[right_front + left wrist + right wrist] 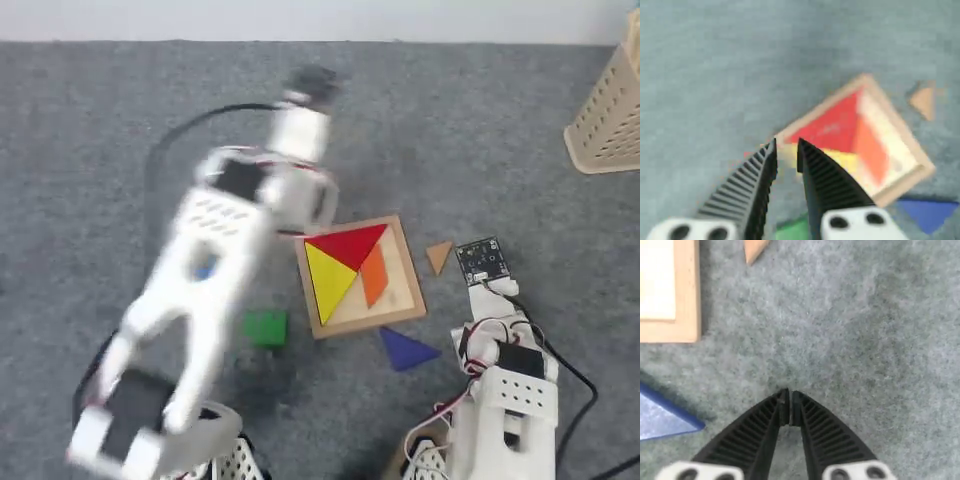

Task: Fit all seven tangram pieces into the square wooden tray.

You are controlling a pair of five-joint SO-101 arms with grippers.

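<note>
The square wooden tray (398, 240) lies mid-table, holding a red triangle (350, 245), a yellow triangle (328, 280) and an orange parallelogram (373, 275). Outside it lie a green piece (265, 327), a blue triangle (407, 350) and a small tan triangle (438, 256). My left arm (215, 250) is blurred beside the tray's left corner. My left gripper (787, 145) hovers over that tray (900, 145) corner, slightly open and holding nothing. My right gripper (789, 393) is shut and empty over bare felt, to the right of the blue triangle (660, 415) and the tan triangle (754, 249).
A beige perforated container (610, 110) stands at the back right edge. A black cable (190, 130) loops behind the left arm. Grey felt covers the table, with open room along the back and left.
</note>
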